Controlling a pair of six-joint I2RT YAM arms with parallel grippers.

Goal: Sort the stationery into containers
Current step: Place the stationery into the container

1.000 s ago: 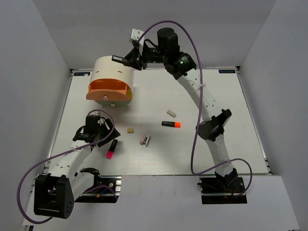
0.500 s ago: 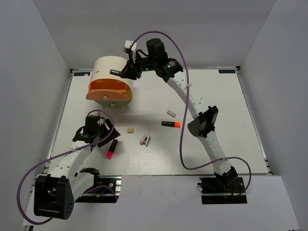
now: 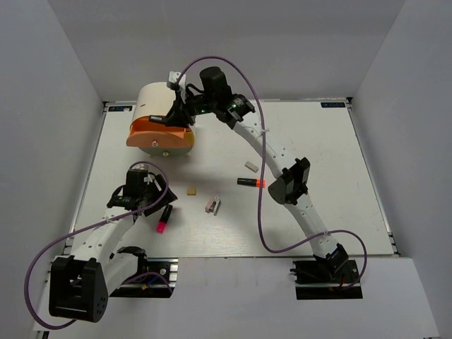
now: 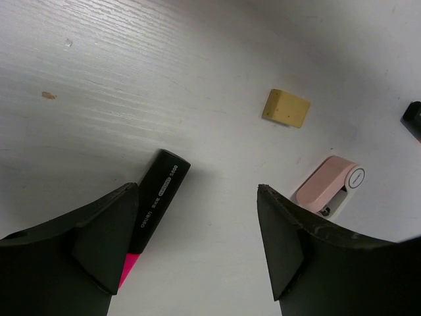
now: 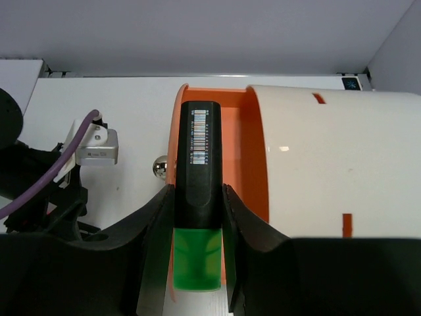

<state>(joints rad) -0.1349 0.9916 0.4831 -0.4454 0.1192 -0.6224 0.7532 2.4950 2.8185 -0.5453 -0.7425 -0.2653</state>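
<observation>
Reaching in from the near-left corner of the table [image 3: 339, 176], left gripper [image 4: 196, 191] has jaws spread wide, gripping nothing. Pink marker [image 4: 160, 187] lies flat just beside one finger, black end poking past the tip, pink cap mostly hidden behind that finger. Container [image 3: 159, 106], a cream cylinder, sits at the far-left corner, with its orange drawer [image 5: 253, 164] sticking out toward the near edge and a small pale knob [image 5: 160, 168] on the drawer front. Right gripper [image 5: 197, 191] is over that drawer, clamped on the green marker [image 5: 197, 141]. The fingers squeeze the barrel from both sides, green cap toward the camera, black end at the drawer's orange rim. Cannot tell whether the marker touches the drawer or hangs above it. In the top view the right gripper's fingers and the green marker are dark against the container, hard to make out. Tan eraser [image 3: 191, 191] lies ahead of the left gripper, apart from it, toward the table's middle. Pinkish-white clip [image 3: 210, 205] is just right of the eraser, closer to the near edge, not touching it. Grey eraser [image 3: 251, 167] and orange marker [image 3: 247, 182] lie near the middle, close together but apart. The orange cap is partly covered by the right arm [image 3: 286, 187] in the top view. Dark item [image 4: 413, 117] is cut off at the right edge of the left wrist view; cannot tell what it is.
</observation>
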